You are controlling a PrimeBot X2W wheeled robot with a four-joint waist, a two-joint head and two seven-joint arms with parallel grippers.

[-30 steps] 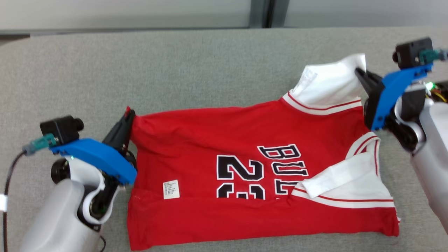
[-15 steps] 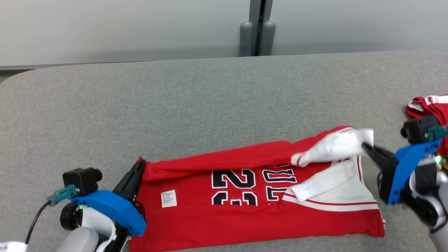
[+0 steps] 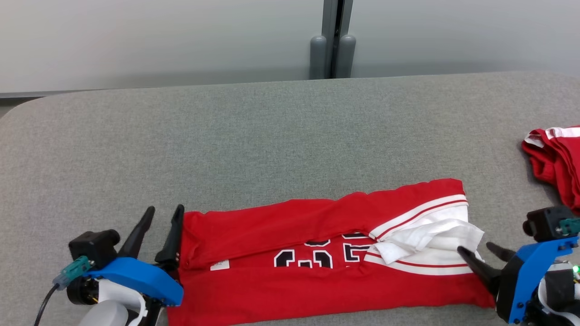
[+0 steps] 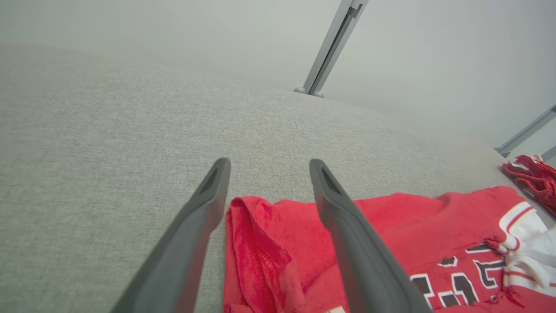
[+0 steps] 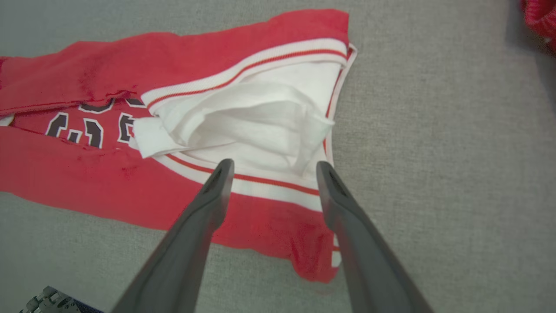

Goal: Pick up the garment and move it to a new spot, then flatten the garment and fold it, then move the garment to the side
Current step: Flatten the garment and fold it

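Note:
The garment [image 3: 317, 271] is a red jersey with white trim and black numbers, lying as a long folded strip near the front of the grey table [image 3: 272, 136]. My left gripper [image 3: 165, 208] stands open at its left end, the right finger touching the red corner; the left wrist view has that corner of the garment [image 4: 260, 243] between the spread fingers of the left gripper [image 4: 269, 161]. My right gripper [image 3: 475, 247] is open at the right end, beside the loose white fabric. From the right wrist, the right gripper [image 5: 274, 163] hovers over the garment [image 5: 87, 78], holding nothing.
A second bundle of red cloth [image 3: 555, 158] lies at the table's right edge, also seen as red cloth [image 4: 532, 174] from the left wrist. A grey post [image 3: 333, 40] stands against the wall behind the table. Bare grey tabletop stretches behind the jersey.
Both grippers have opened and let go of the jersey. Its far edge now lies folded down over the numbers. The head camera has tilted, shifting the whole picture.

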